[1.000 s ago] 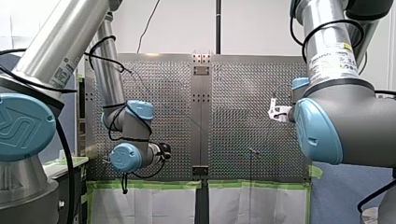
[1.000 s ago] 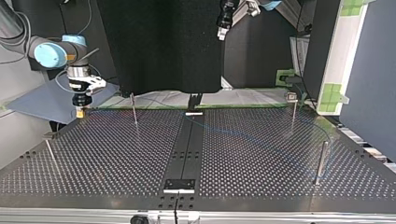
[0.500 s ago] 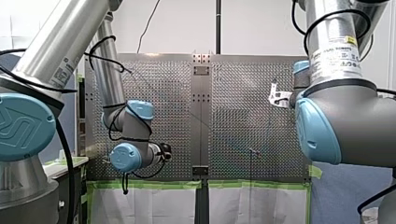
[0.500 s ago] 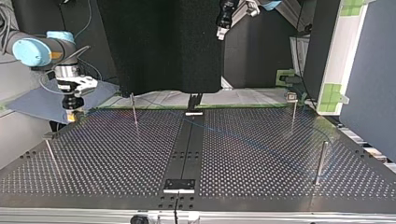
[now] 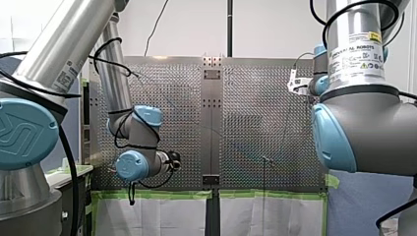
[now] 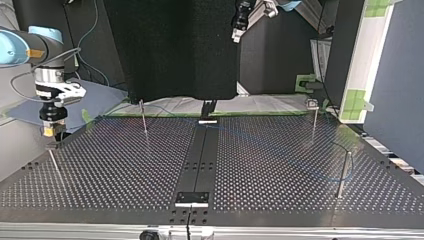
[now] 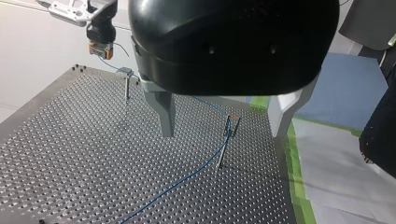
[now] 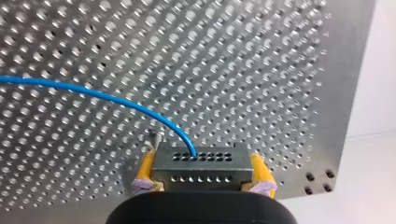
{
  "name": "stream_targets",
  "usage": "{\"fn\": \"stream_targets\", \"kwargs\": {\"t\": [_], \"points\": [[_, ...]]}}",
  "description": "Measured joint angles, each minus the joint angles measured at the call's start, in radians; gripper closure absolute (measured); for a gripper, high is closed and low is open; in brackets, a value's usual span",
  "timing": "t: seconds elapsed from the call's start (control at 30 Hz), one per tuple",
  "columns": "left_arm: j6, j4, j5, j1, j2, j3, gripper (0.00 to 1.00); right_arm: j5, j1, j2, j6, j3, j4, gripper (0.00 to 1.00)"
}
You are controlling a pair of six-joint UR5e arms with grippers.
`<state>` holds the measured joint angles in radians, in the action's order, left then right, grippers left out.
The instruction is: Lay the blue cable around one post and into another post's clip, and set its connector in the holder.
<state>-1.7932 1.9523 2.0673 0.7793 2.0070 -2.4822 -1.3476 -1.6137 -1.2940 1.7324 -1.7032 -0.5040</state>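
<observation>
Right gripper (image 8: pixel 202 173), seen close in its own wrist view, is clamped by yellow pads (image 8: pixel 145 169) on a grey metal connector block (image 8: pixel 201 161). From this block a thin blue cable (image 8: pixel 93 91) curves away over the perforated metal table (image 8: pixel 261 70). In the top view the cable is seen bending close beside a slim metal post (image 6: pixel 343 170) at that view's right. Left gripper (image 7: pixel 221 133) is shown in its wrist view with fingers spread wide above the table.

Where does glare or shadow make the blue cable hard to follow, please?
Right wrist view: blue cable plain against the evenly lit table. Left wrist view: plain too, despite some sheen. Front view: the table's glare nearly swallows it. Top view: the table is dark, the cable only a faint line.
</observation>
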Motion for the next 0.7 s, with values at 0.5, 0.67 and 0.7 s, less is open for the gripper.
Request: {"fn": "stream_targets", "kwargs": {"t": [0.5, 0.67, 0.7], "points": [[0.0, 0.007, 0.002, 0.0, 0.0, 0.0, 0.0, 0.001, 0.048, 0.054, -0.002, 0.0, 0.025, 1.0], [0.0, 0.012, 0.002, 0.0, 0.0, 0.0, 0.0, 0.014, 0.061, 0.056, 0.0, 0.002, 0.013, 1.0], [0.0, 0.014, 0.001, 0.0, 0.0, 0.0, 0.0, 0.021, 0.064, 0.057, 0.001, 0.004, 0.012, 1.0]]}}
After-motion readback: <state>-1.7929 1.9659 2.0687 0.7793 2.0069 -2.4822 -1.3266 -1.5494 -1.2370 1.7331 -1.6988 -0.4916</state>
